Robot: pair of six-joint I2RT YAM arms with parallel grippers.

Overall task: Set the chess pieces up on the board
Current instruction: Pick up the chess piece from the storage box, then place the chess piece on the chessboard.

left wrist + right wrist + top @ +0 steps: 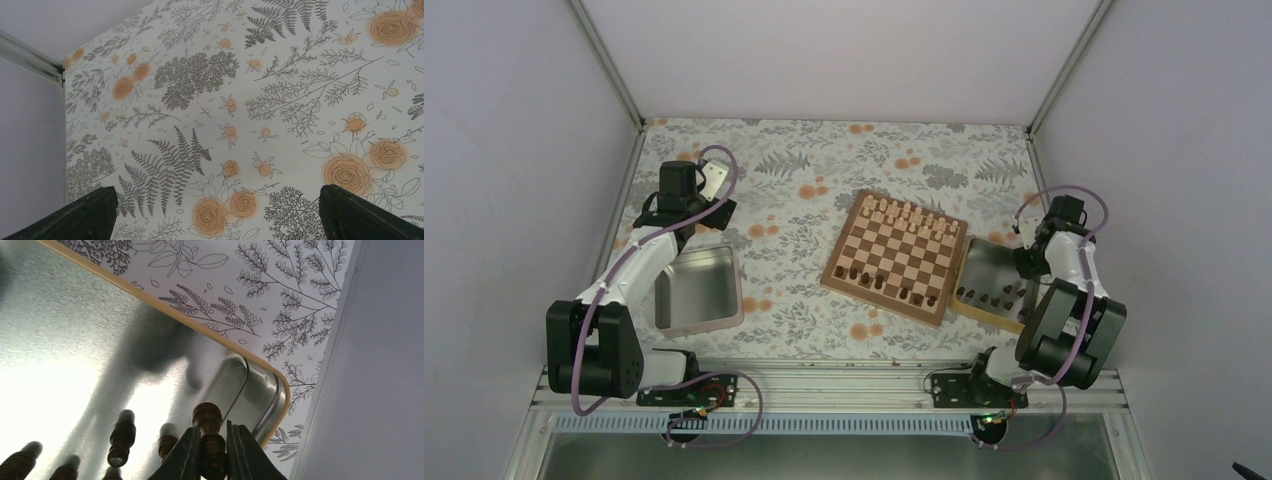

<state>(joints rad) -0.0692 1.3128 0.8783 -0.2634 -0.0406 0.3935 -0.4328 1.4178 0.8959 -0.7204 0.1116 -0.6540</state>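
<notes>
Soft, even light overall. Glare whitens the metal tray (50, 390) floor; smeared shadows there; nearest chess piece (207, 417) blurred.

Floral table (824, 165) bears the board (894, 256), a tin (699, 288), perhaps a tray (992, 262).

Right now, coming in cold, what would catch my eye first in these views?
The chessboard mid-table, cream pieces lining its far edge, a few dark pieces its near side. Right of it, the right gripper is shut on a dark chess piece in the tray, among others. The left gripper hangs open over the flowered cloth beyond the grey tin.
</notes>
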